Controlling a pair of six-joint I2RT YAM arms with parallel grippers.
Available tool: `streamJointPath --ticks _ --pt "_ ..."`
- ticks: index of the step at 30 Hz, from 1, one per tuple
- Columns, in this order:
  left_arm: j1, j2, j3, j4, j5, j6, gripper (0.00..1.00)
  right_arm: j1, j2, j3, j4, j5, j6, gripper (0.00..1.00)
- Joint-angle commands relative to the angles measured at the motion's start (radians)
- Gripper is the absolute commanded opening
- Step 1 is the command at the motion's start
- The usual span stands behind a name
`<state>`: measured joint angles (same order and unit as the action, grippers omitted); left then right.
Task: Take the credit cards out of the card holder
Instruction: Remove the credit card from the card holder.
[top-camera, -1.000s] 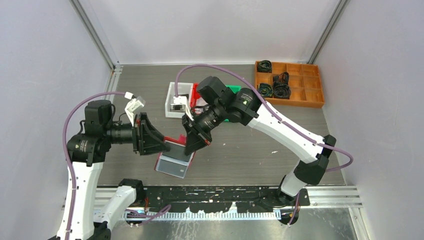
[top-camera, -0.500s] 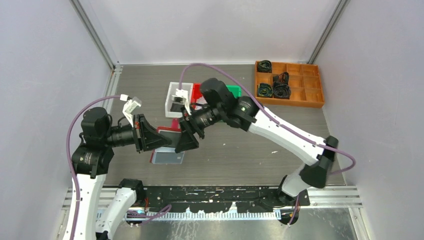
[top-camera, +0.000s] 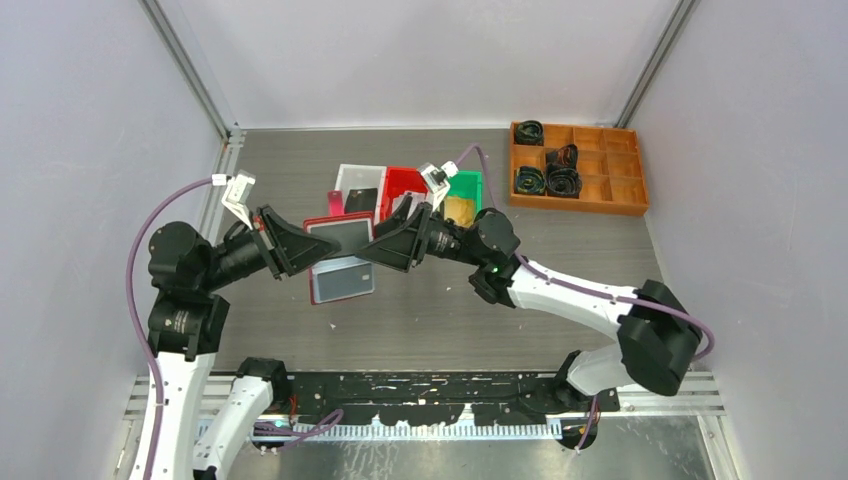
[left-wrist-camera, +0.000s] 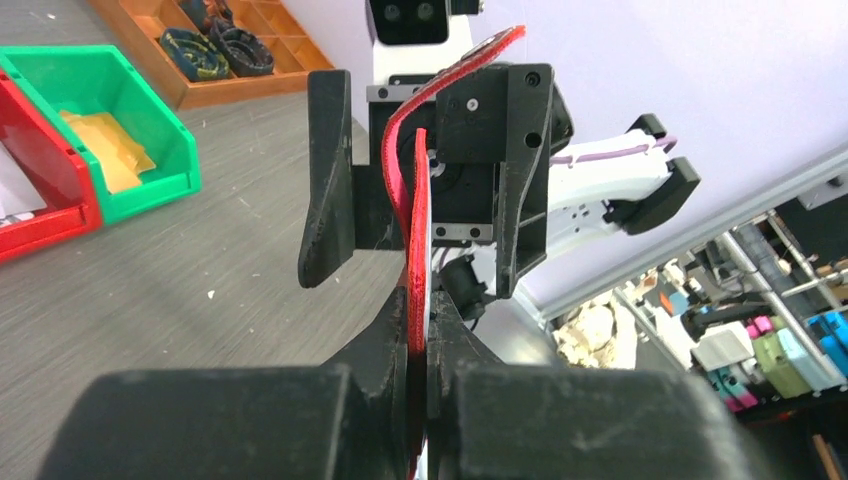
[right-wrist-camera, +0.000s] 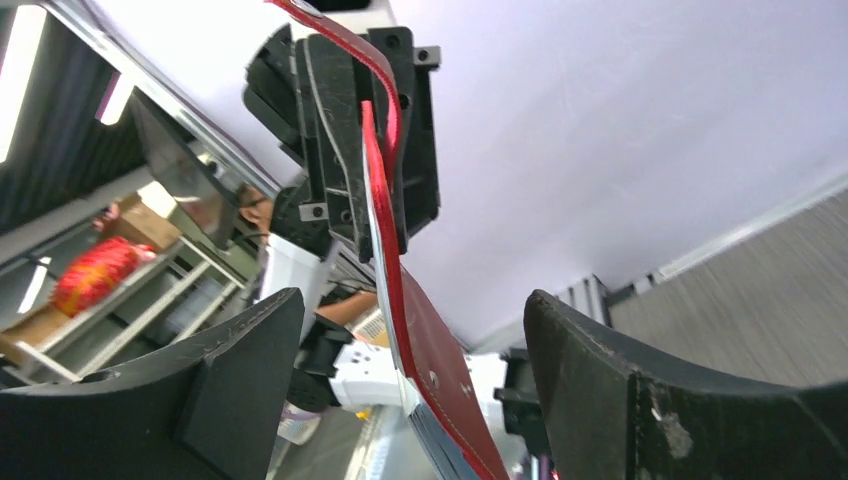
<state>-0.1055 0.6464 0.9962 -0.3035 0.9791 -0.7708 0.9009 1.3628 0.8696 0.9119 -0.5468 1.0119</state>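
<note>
The red card holder (top-camera: 340, 224) hangs unfolded above the table between both arms. Its upper sleeve shows a dark credit card (top-camera: 346, 237), and the lower flap shows a grey one (top-camera: 343, 281). My left gripper (top-camera: 311, 248) is shut on the holder's left edge. The left wrist view shows the red edge (left-wrist-camera: 414, 210) pinched between the fingers of that gripper (left-wrist-camera: 420, 312). My right gripper (top-camera: 393, 247) stands open around the holder's right edge. In the right wrist view the holder (right-wrist-camera: 432, 352) passes between the fingers of the right gripper (right-wrist-camera: 410, 310) without touching them. Stacked card edges (right-wrist-camera: 432, 444) show at its bottom.
Behind the holder stand a white bin (top-camera: 349, 178) with a dark card (top-camera: 362, 200) in it, a red bin (top-camera: 404, 183) and a green bin (top-camera: 467, 186) holding something yellow. An orange divided tray (top-camera: 600, 170) with black coils sits at the back right.
The holder has risen a little and moved back. My left gripper closed on its edge. My right gripper let go and opened wide, and its wrist turned.
</note>
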Motion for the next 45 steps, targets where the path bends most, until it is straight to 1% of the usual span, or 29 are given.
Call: streamJointPath --ticks 1,2,3,6,8,9,10,11,12,13,14,15,16,18,20,23,25,26,34,40,43,45 --pt "-0.004 0.0 0.022 0.134 -0.042 -0.122 0.0 0.021 0.049 0.002 0.335 0.046 0.15 0.84" --pt "-0.004 -0.001 0.022 0.135 -0.045 -0.129 0.0 0.026 0.056 0.008 0.338 0.047 0.151 0.82" --pt "-0.004 -0.005 0.019 0.136 -0.051 -0.133 0.0 0.032 0.067 0.016 0.341 0.044 0.152 0.79" --pt "-0.003 -0.02 0.013 0.126 -0.085 -0.139 0.0 0.037 0.087 0.024 0.348 0.041 0.18 0.62" --pt "-0.003 -0.029 0.005 0.119 -0.088 -0.14 0.0 0.037 0.093 0.016 0.368 0.052 0.202 0.46" --pt "-0.004 -0.033 0.002 0.105 -0.089 -0.136 0.0 0.037 0.095 0.013 0.378 0.052 0.209 0.35" --pt "-0.003 -0.036 0.0 0.078 -0.095 -0.125 0.02 0.034 0.093 0.013 0.378 0.047 0.218 0.24" --pt "-0.004 -0.037 0.001 0.042 -0.099 -0.105 0.09 0.03 0.089 0.012 0.371 0.039 0.227 0.14" --pt "-0.004 -0.036 0.003 0.002 -0.094 -0.078 0.18 0.023 0.081 0.013 0.353 0.028 0.234 0.05" --pt "-0.004 -0.032 0.005 -0.032 -0.075 -0.043 0.3 0.013 0.07 0.016 0.314 0.008 0.241 0.01" --pt "-0.004 -0.024 0.013 -0.076 -0.051 -0.002 0.41 0.003 0.054 0.021 0.257 -0.02 0.24 0.01" --pt "-0.003 -0.01 0.028 -0.138 -0.031 0.045 0.47 -0.006 0.035 0.032 0.188 -0.061 0.227 0.01" --pt "-0.004 0.008 0.047 -0.194 -0.003 0.097 0.49 -0.013 0.016 0.047 0.102 -0.107 0.197 0.01" --pt "-0.004 0.044 0.081 -0.289 0.061 0.181 0.5 -0.014 -0.029 0.095 -0.112 -0.201 0.101 0.01" --pt "-0.003 0.068 0.096 -0.332 0.122 0.213 0.51 -0.013 -0.048 0.173 -0.368 -0.296 -0.024 0.01" --pt "-0.004 0.072 0.076 -0.285 0.217 0.196 0.51 -0.01 -0.044 0.307 -0.737 -0.384 -0.234 0.01" --pt "-0.004 0.066 0.057 -0.246 0.262 0.165 0.51 -0.011 -0.02 0.407 -0.939 -0.409 -0.351 0.01" --pt "-0.005 0.066 0.052 -0.242 0.283 0.164 0.5 -0.01 -0.007 0.444 -1.011 -0.417 -0.395 0.01" --pt "-0.004 0.077 0.053 -0.241 0.396 0.162 0.44 -0.007 0.082 0.632 -1.305 -0.523 -0.61 0.01" --pt "-0.003 0.063 0.053 -0.247 0.416 0.18 0.44 -0.003 0.137 0.744 -1.49 -0.529 -0.731 0.01" --pt "-0.004 0.055 0.046 -0.288 0.39 0.234 0.44 0.008 0.165 0.791 -1.558 -0.522 -0.771 0.01" --pt "-0.004 0.057 0.049 -0.377 0.368 0.333 0.43 0.019 0.179 0.822 -1.595 -0.518 -0.798 0.01"
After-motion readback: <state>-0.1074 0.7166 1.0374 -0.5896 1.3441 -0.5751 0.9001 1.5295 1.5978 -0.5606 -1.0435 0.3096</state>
